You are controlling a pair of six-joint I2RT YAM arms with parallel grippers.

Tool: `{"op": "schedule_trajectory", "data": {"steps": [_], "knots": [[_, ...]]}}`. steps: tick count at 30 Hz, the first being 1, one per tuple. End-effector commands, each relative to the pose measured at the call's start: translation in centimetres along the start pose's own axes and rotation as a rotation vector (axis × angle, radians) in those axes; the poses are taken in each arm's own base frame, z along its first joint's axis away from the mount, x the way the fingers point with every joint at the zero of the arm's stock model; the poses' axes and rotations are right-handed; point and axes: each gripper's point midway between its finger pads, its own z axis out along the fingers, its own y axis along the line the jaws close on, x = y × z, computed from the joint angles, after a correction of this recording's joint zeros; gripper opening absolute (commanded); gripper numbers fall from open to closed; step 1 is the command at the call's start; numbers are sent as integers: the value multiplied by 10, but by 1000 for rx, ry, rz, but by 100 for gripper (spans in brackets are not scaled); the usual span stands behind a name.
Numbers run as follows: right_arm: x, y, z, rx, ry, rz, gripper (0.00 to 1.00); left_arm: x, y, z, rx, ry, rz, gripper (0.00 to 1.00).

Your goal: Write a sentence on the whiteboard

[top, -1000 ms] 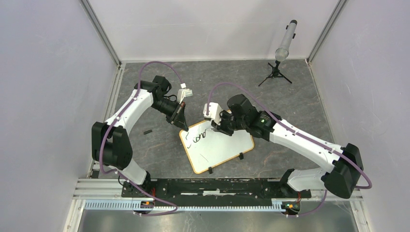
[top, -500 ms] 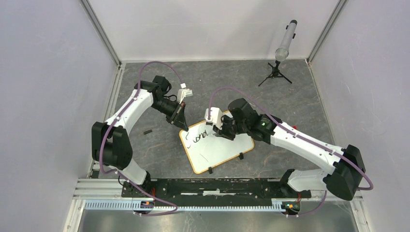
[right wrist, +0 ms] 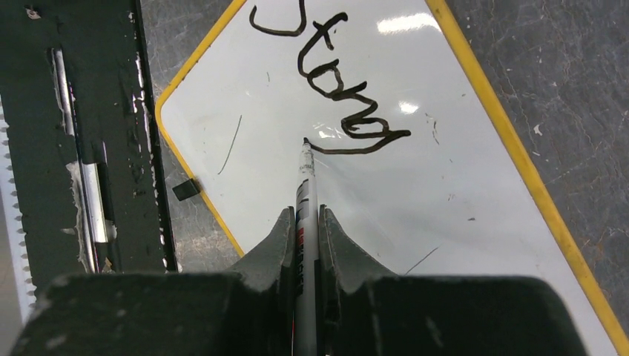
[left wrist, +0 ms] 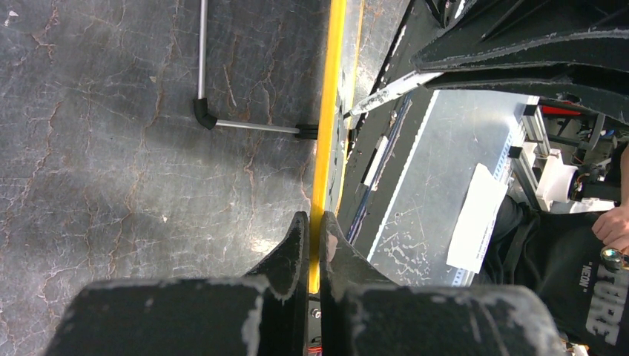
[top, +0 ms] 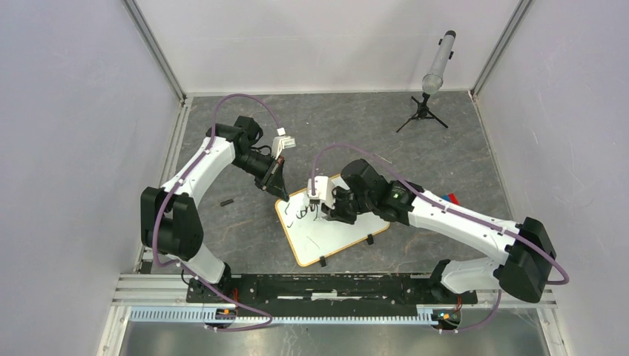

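The whiteboard (top: 326, 236) is held tilted above the grey floor, white with a yellow-tan frame and two black feet on its near edge. Black handwriting (right wrist: 345, 96) runs along its far part. My left gripper (top: 280, 194) is shut on the board's far left edge; in the left wrist view the yellow frame (left wrist: 326, 111) runs between its fingers. My right gripper (top: 324, 211) is shut on a white marker (right wrist: 305, 185) with its tip on the board just below the writing.
A small black cap-like piece (top: 226, 201) lies on the floor left of the board. A grey tube on a black tripod (top: 435, 70) stands at the back right. A black rail (top: 326, 288) runs along the near edge.
My right gripper has moved along the board with the marker, toward its near edge. The left gripper has held still on the frame.
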Motion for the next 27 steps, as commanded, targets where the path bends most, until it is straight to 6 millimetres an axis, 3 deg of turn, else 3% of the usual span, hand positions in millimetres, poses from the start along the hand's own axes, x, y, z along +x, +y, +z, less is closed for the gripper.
{"op": "schedule_trajectory", "data": {"steps": [1,10,27], "knots": [[-35,-12,-3,32,-74,-18,0,-1,2,-1,-26,10,-11,3],[-60,-8,-25,-7,-148,-36,0,-2,5,-2,-40,13,15,2],[-36,-19,-62,-66,-182,40,0,-10,18,-15,-134,64,69,2]]}}
